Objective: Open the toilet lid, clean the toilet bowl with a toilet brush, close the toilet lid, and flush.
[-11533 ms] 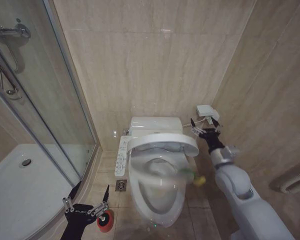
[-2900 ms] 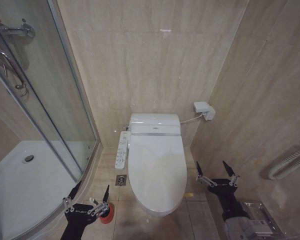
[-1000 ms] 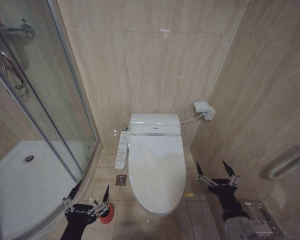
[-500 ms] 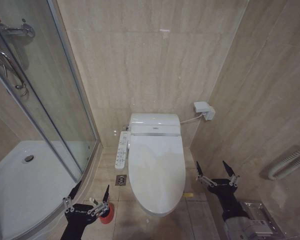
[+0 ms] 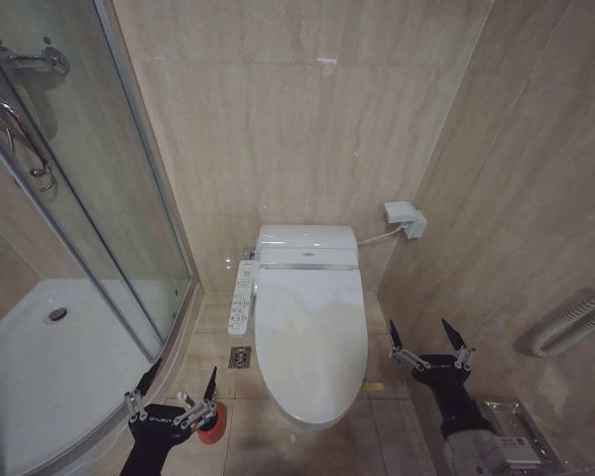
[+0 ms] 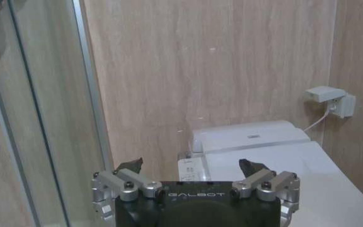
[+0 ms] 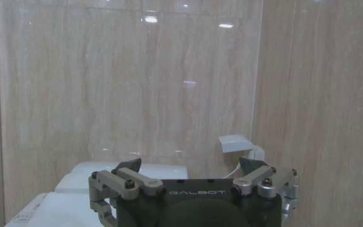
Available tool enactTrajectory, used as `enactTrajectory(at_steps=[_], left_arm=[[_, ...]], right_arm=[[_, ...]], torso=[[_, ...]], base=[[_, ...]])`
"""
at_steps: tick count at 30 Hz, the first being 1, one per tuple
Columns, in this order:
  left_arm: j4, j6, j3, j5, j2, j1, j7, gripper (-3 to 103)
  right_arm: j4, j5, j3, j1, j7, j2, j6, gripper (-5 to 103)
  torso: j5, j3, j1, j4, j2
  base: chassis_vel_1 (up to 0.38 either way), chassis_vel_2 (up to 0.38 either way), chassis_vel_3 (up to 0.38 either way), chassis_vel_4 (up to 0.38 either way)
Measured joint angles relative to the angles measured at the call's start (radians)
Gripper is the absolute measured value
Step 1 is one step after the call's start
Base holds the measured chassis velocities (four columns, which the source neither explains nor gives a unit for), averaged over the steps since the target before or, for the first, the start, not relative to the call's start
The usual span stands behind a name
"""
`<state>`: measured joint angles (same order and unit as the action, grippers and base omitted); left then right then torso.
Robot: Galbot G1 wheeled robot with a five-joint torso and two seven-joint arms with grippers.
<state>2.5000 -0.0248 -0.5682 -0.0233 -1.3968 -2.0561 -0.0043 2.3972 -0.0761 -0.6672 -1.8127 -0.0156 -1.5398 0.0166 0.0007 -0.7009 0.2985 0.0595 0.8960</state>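
Note:
The toilet lid (image 5: 310,332) lies flat and shut, a glossy white oval, so the inside of the toilet bowl is hidden beneath it. My left gripper (image 5: 186,367) hangs open low at the front left, above the floor beside the shower edge. Behind it peeks the red cup holder (image 5: 211,419); the toilet brush itself is mostly hidden by the gripper. My right gripper (image 5: 416,323) is open and holds nothing, right of the toilet near the side wall. The left wrist view shows the left gripper (image 6: 191,164) facing the lid (image 6: 295,175). The right wrist view shows the right gripper (image 7: 189,163) facing the back wall.
A glass shower enclosure (image 5: 89,228) and its white tray (image 5: 40,367) fill the left. A control panel (image 5: 243,296) sits along the toilet's left side, a floor drain (image 5: 240,359) below it. A wall box with cable (image 5: 402,213) hangs right of the tank (image 5: 307,243). A pipe (image 5: 575,322) crosses the right wall.
Nothing has moved over the last second. Against 11.5 s ago, the lid has come down from half raised to shut, and my right arm has dropped from beside the tank.

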Motion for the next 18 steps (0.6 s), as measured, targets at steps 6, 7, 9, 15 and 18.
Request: enactTrajectory(at_steps=[6,7,9,15,18], left_arm=[[0.0,0.0,0.0,0.0,0.0,0.0,0.0,99],[0.0,0.0,0.0,0.0,0.0,0.0,0.0,99],[0.0,0.0,0.0,0.0,0.0,0.0,0.0,99],[0.0,0.0,0.0,0.0,0.0,0.0,0.0,99],[0.0,0.0,0.0,0.0,0.0,0.001,0.0,99]], right_arm=[[0.0,0.0,0.0,0.0,0.0,0.0,0.0,100],[0.0,0.0,0.0,0.0,0.0,0.0,0.0,100],[0.0,0.0,0.0,0.0,0.0,0.0,0.0,100],[0.0,0.0,0.0,0.0,0.0,0.0,0.0,100],[0.0,0.0,0.0,0.0,0.0,0.0,0.0,100]], torso=[[0.0,0.0,0.0,0.0,0.0],[0.0,0.0,0.0,0.0,0.0],[0.0,0.0,0.0,0.0,0.0],[0.0,0.0,0.0,0.0,0.0],[0.0,0.0,0.0,0.0,0.0]], base=[[0.0,0.0,0.0,0.0],[0.0,0.0,0.0,0.0],[0.0,0.0,0.0,0.0],[0.0,0.0,0.0,0.0],[0.0,0.0,0.0,0.0]])
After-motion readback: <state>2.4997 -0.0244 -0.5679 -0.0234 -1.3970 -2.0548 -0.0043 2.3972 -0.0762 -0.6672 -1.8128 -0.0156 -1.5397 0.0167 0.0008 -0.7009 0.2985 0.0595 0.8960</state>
